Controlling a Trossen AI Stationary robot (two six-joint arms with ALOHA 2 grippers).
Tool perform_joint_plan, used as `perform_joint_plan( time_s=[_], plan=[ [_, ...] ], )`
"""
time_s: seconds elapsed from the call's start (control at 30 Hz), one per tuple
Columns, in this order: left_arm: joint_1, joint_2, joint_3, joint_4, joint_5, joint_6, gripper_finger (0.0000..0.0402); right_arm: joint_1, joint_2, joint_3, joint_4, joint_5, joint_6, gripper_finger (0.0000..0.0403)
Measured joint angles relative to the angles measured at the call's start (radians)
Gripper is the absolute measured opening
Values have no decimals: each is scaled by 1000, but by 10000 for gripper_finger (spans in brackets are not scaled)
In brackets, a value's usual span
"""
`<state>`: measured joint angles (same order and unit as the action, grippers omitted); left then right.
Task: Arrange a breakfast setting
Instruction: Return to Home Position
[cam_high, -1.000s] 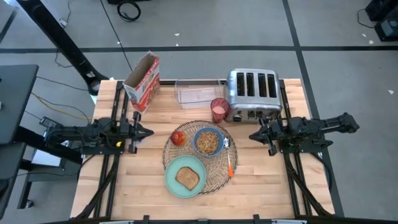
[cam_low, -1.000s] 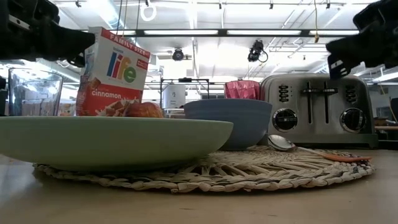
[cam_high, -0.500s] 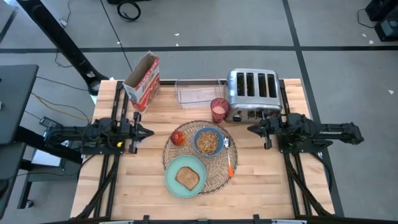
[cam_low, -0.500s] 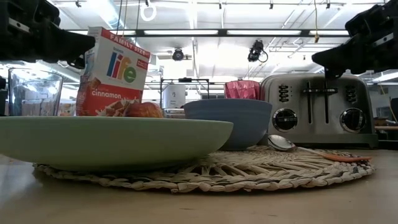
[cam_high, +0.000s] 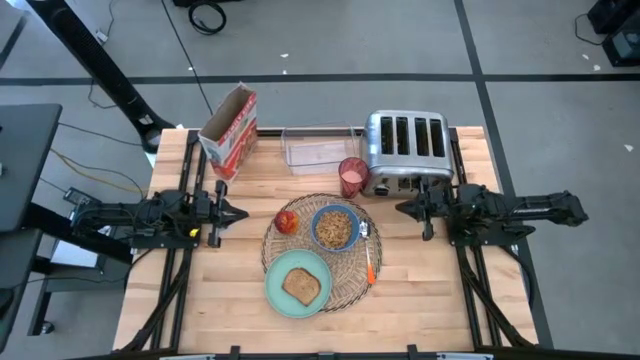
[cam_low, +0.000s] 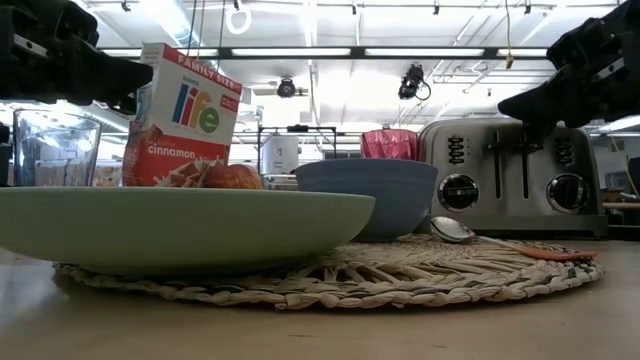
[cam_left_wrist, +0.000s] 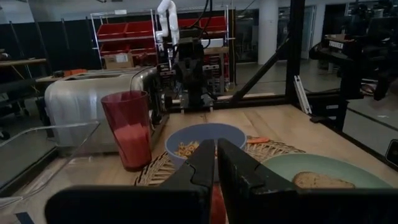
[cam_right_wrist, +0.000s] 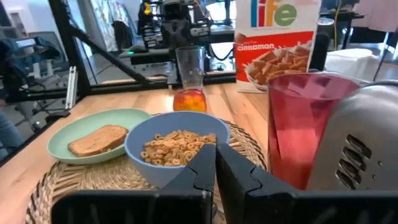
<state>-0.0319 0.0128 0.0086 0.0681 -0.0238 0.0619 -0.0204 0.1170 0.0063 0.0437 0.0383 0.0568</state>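
A round woven placemat (cam_high: 350, 290) lies mid-table. On it stand a blue bowl (cam_high: 335, 228) of cereal and a mint-green plate (cam_high: 276, 290) bearing a toast slice (cam_high: 302, 287). A red apple (cam_high: 286, 221) sits at the mat's far-left rim. An orange-handled spoon (cam_high: 369, 265) lies along its right side. The pink cup (cam_high: 352, 177) stands just beyond the mat. My left gripper (cam_high: 243, 212) is shut and hovers level to the left of the apple. My right gripper (cam_high: 400, 209) is shut and hovers level to the right of the bowl. In the wrist views my left gripper (cam_left_wrist: 216, 144) and my right gripper (cam_right_wrist: 216, 148) have nothing between their fingers.
A chrome toaster (cam_high: 405, 148) stands far right, just beyond my right gripper. A clear bin (cam_high: 322, 148) and a cereal box (cam_high: 229, 130) stand along the far edge. A clear glass (cam_right_wrist: 189, 65) stands behind the apple, near my left arm. Bare wood lies at the near corners.
My right arm has swung about its base. Its gripper has gone a little toward the far edge and now points straight at the table's left, still shut. Nothing on the table has moved.
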Motion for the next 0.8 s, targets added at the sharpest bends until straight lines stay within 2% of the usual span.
perform_joint_plan(
  time_s=[0.8],
  plan=[
    [0, 0, 0, -1, 0, -6, 27, 0, 1, 0, 0, 13, 19, 23]
  ],
)
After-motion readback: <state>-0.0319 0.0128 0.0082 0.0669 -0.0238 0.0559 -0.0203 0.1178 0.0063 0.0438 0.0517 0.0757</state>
